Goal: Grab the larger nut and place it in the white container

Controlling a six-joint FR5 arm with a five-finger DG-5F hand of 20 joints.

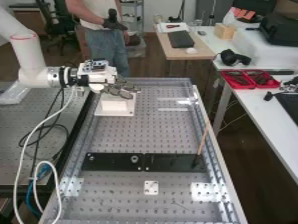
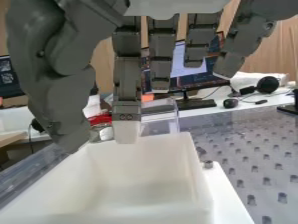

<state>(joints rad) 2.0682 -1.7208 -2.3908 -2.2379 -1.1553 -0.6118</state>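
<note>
Since the hand (image 2: 126,75) is held over the container (image 2: 146,157), the step in hand is judged to be the drop, if the nut is in fact carried; this can't be confirmed. Whether anything is clamped, or the grasp is apart or together, can't be told. A small grey shape (image 2: 106,133) is seen just past the container's rim, near the hand; it can't be identified as nut or background.

In the high view, a nut-like ring (image 1: 134,159) is seen on the black plate (image 1: 113,161), well apart from the container, toward the bench's near end. Whether that is the larger nut can't be settled.

Next move: if loaded, the hand should be centred inside the container's walls and the nut let go low. If empty, the ring should be approached and pinched by its sides, with the size checked first.

By the high view, the layout is given: plate, ring, and container on its white base (image 1: 126,112). By the wrist view, the container's inside is given; no nut is seen on the visible floor.
</note>
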